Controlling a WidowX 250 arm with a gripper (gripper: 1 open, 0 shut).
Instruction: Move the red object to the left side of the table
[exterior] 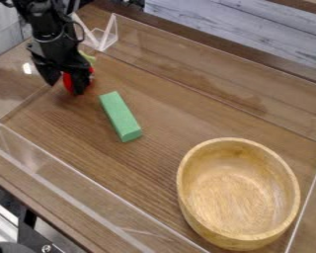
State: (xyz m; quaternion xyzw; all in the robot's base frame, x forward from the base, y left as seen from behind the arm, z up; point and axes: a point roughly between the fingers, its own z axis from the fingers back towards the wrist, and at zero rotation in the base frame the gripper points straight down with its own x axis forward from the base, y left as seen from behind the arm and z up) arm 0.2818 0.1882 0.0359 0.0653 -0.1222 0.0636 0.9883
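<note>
The red object [78,83] lies at the far left of the brown wooden table [213,99]. It is mostly covered by my black gripper [66,78]. The gripper points down and is open, and its fingers reach down on either side of the red object. Mainly the fruit's left and lower edge shows between and beside the fingers. I cannot tell whether the fingers touch it.
A green rectangular block [118,116] lies just right of the gripper, angled towards the front. A round wooden bowl [188,170] stands at the front right. Low clear acrylic walls [111,36] edge the table, one close behind the gripper.
</note>
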